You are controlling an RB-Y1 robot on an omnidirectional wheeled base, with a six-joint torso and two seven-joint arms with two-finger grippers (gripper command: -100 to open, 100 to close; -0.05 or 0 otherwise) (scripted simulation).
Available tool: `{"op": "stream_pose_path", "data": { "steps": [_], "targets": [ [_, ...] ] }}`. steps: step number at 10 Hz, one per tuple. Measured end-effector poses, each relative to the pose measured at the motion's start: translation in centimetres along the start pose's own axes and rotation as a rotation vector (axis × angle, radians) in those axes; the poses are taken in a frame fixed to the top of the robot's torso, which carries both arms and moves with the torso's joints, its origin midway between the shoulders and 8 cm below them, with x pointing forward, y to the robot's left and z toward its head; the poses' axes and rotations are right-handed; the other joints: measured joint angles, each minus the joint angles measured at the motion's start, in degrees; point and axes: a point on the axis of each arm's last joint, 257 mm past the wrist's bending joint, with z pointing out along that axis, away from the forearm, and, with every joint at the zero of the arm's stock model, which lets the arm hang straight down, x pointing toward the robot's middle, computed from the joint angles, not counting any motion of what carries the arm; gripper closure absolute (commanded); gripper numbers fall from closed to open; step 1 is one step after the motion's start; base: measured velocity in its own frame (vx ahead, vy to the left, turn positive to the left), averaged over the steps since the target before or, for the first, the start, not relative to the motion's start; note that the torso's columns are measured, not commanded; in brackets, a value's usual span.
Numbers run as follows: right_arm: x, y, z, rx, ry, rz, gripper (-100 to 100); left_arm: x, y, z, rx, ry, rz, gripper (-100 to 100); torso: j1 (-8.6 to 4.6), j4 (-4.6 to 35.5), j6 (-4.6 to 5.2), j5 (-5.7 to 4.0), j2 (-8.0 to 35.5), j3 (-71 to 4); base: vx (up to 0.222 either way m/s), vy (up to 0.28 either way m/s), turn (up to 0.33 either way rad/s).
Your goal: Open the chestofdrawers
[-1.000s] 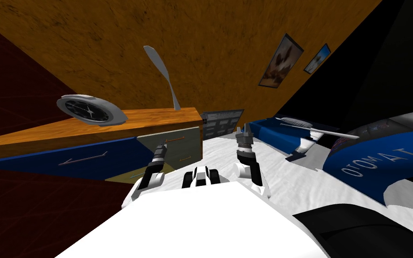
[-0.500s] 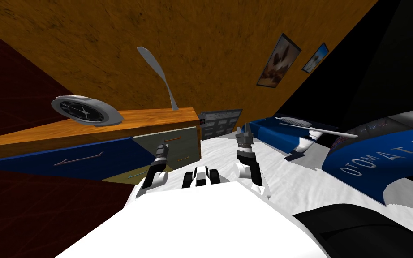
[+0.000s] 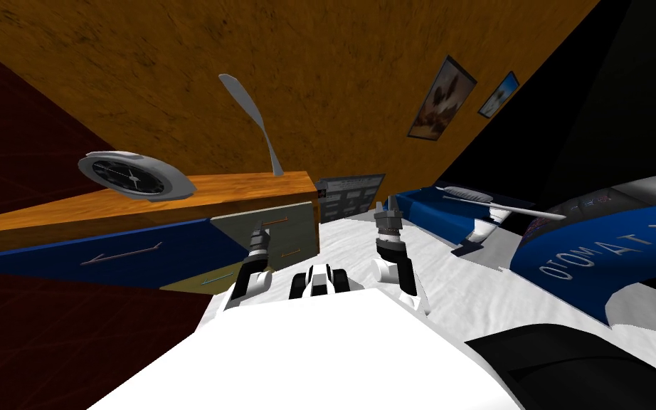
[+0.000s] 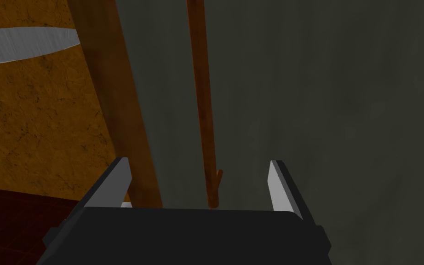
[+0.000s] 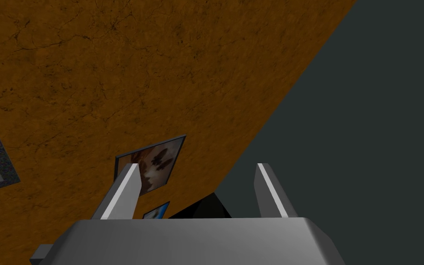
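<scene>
The chest of drawers has an orange wooden top, a blue front at its left and grey drawer fronts at its right end. A thin brown bar handle crosses the upper grey drawer. My left gripper is right in front of that drawer. In the left wrist view it is open, and the near end of the brown handle lies between the fingers, touching neither. My right gripper is raised beside it over the white surface, open and holding nothing.
A grey clock and a tall grey blade-shaped ornament stand on the chest's top. A dark framed board leans on the orange wall just right of the chest. Blue and white furniture lies at the right.
My left arm has crept forward and right, bringing its gripper closer to the upper grey drawer's handle. The view has shifted slightly with my own move. The right arm has not moved.
</scene>
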Motion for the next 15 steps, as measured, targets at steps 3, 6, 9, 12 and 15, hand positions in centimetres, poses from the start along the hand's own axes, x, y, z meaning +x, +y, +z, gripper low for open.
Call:
{"op": "stream_pose_path", "data": {
  "steps": [3,6,9,12,15],
  "targets": [
    [0.0,0.0,0.0,0.0,0.0,0.0,0,-0.1,0.1,0.1,-0.003,0.0,0.0,100,-0.11,0.1,-0.01,-0.02,0.5,0.3,-0.013,-0.003,0.016],
    [0.0,0.0,0.0,0.0,0.0,0.0,0,-0.1,-0.5,-0.1,0.003,0.001,-0.003,100,-0.26,0.2,0.0,-0.07,0.6,0.4,-0.165,-0.052,0.003],
    [0.0,0.0,0.0,0.0,0.0,0.0,0,-0.1,-0.1,-0.7,-0.017,0.003,-0.003,100,-0.14,0.2,-0.01,-0.2,0.1,0.0,-0.139,-0.047,0.004],
    [0.0,0.0,0.0,0.0,0.0,0.0,0,-0.1,-0.5,-1.0,-0.014,0.005,-0.003,100,-0.17,0.2,-0.01,-0.12,0.4,0.2,-0.193,-0.047,0.003],
    [0.0,0.0,0.0,0.0,0.0,0.0,0,-0.2,-0.6,-1.3,-0.022,0.005,-0.003,-100,-0.04,0.1,-0.02,-0.08,-0.1,-0.1,-0.027,-0.009,-0.015]
  ]
}}
